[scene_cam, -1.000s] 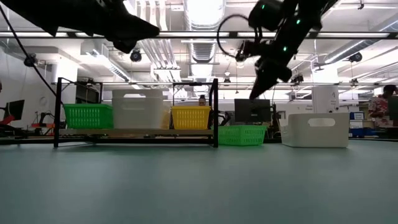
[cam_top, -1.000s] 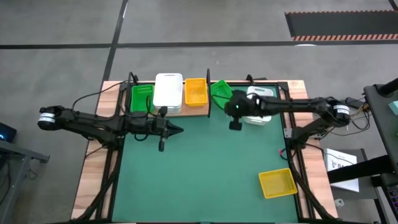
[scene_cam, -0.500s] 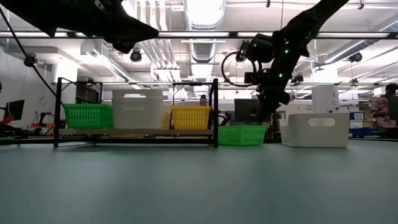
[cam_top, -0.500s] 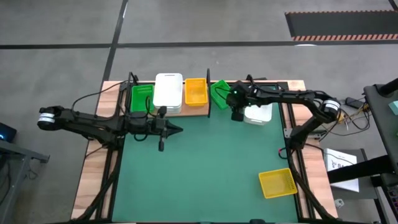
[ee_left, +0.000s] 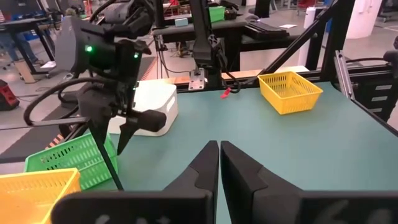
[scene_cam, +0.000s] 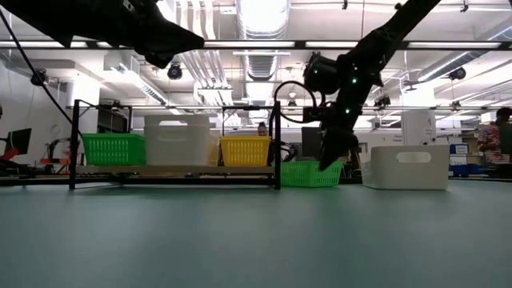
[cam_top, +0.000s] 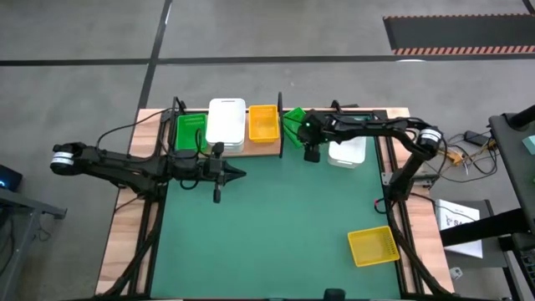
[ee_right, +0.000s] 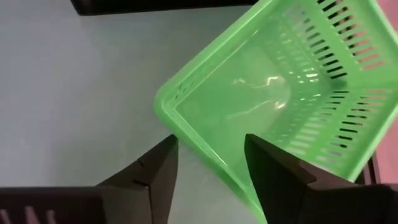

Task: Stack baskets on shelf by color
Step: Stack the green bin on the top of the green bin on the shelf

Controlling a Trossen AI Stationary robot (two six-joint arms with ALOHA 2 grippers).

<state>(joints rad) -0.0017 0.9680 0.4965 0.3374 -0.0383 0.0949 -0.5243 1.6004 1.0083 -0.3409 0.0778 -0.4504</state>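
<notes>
One bright green perforated basket (ee_right: 280,93), empty

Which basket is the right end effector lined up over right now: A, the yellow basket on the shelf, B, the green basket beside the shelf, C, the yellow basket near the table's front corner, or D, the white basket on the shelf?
B: the right end effector stands open with one finger on each side of the rim of the green basket, which sits on the mat beside the shelf.

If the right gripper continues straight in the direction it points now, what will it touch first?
Probably the rim of the loose bright green perforated plastic basket on the mat: the open right gripper straddles its near wall, one finger inside, one outside. Depth is uncertain.
</notes>
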